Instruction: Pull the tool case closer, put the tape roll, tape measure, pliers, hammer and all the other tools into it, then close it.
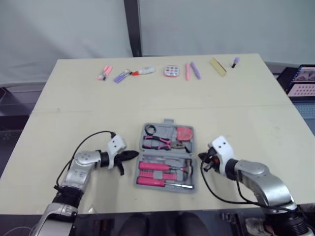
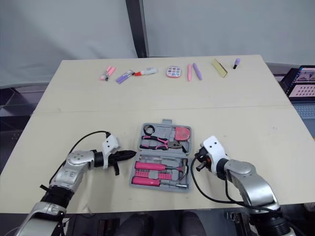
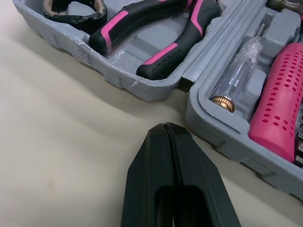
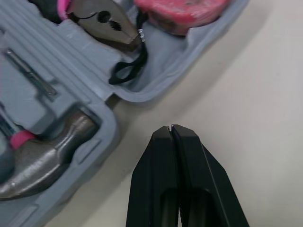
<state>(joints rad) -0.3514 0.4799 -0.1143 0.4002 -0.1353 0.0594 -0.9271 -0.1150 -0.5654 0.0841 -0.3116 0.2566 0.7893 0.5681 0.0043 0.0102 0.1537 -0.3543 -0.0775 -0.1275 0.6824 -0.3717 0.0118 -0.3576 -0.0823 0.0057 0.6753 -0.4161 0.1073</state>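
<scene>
The grey tool case (image 1: 167,124) lies open near the table's front edge, between my two arms. In its far half sit the black tape roll (image 1: 150,130), the pink-and-black pliers (image 1: 158,142) and the pink tape measure (image 1: 184,133). The near half holds the hammer (image 1: 186,168) and pink-handled tools (image 1: 157,167). My left gripper (image 1: 134,155) is shut, its tip just off the case's left edge (image 3: 156,90). My right gripper (image 1: 201,157) is shut too, close to the case's right edge (image 4: 137,97). Neither holds anything.
Along the table's far edge lies a row of small items: pink and purple markers (image 1: 104,73), a red-and-white marker (image 1: 142,71), a round pink gadget (image 1: 171,71), a yellow strip (image 1: 218,66). A laptop (image 1: 300,81) sits off the table's right side.
</scene>
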